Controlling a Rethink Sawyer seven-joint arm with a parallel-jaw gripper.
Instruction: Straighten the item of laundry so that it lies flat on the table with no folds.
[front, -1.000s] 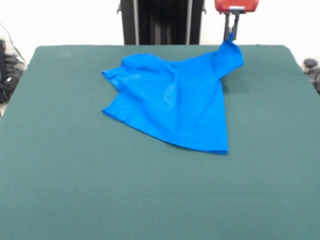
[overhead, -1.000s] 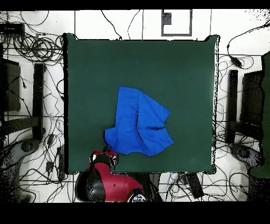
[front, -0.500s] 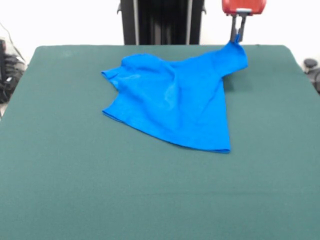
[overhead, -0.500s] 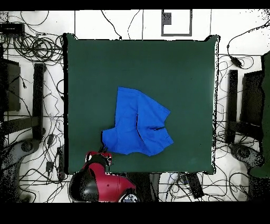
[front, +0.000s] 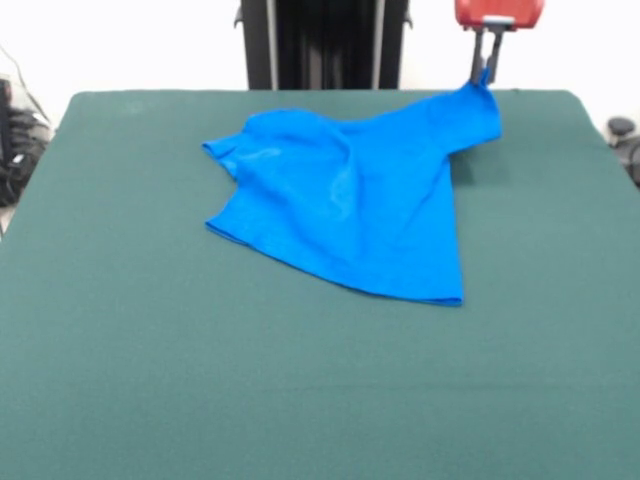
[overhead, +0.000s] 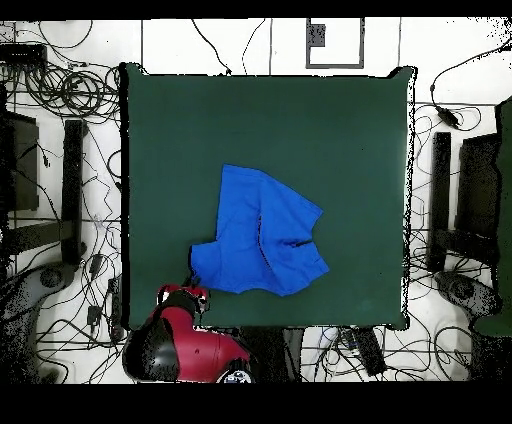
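So over the last second the gripper (front: 486, 75) has dragged one corner of the blue T-shirt (front: 350, 200) further out toward the edge of the green surface (front: 150, 350). Jaws are pinched shut on that corner, lifted well above the felt. Rest of the shirt lies mid-surface, looking flatter but creased, so not done yet.

Tangled black cables (overhead: 62, 92) sprawl over the white tiled floor (overhead: 250, 45) at ten o'clock in the overhead view. A grey square frame (overhead: 335, 42) lies at twelve. Dark upright stands (overhead: 72, 190) sit at nine o'clock, and another dark stand (overhead: 440, 200) at three. More black cables (overhead: 455, 85) trail at two.
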